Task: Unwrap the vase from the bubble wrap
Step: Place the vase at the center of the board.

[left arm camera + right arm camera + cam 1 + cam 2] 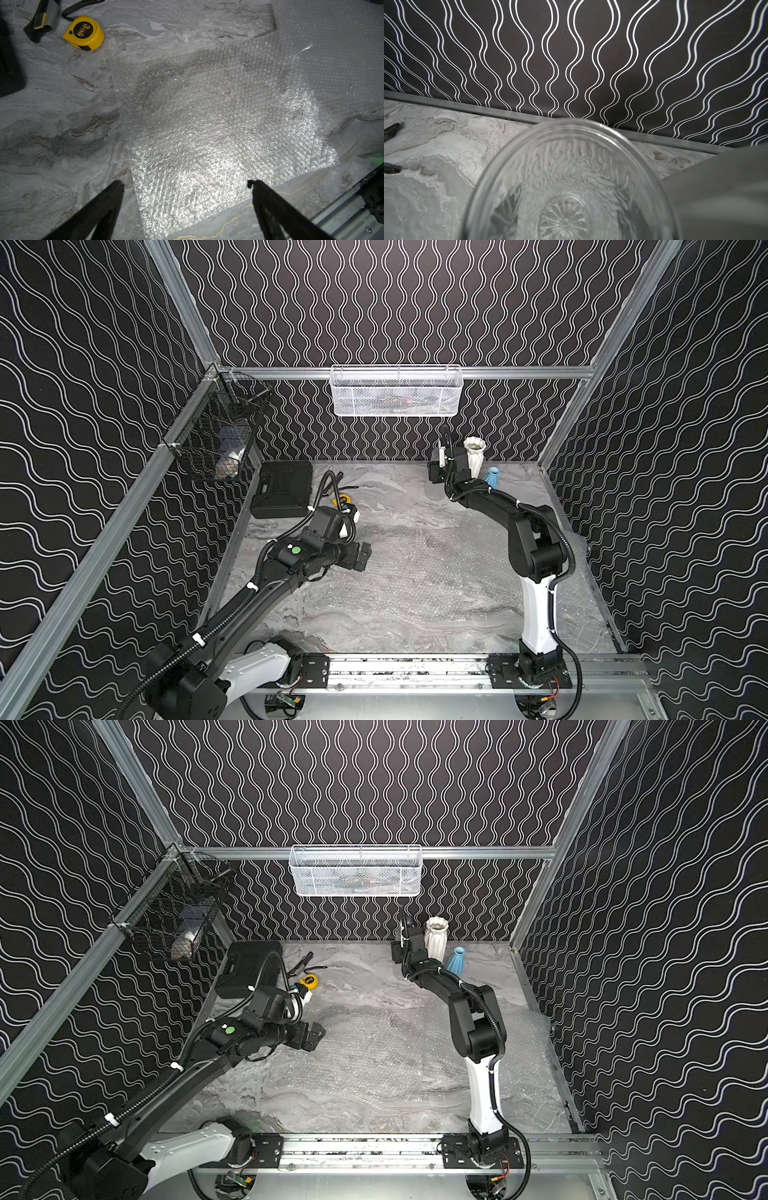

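The left gripper (185, 184) hangs wide open over flat bubble wrap (207, 135), centre frame. The right gripper (436, 470), upper right beside a white vase (473, 458): partly open, perhaps around a glass vase (571, 187).

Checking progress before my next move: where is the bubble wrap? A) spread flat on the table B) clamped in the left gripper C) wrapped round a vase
A: the bubble wrap lies spread flat on the table, and the left gripper is open and empty.
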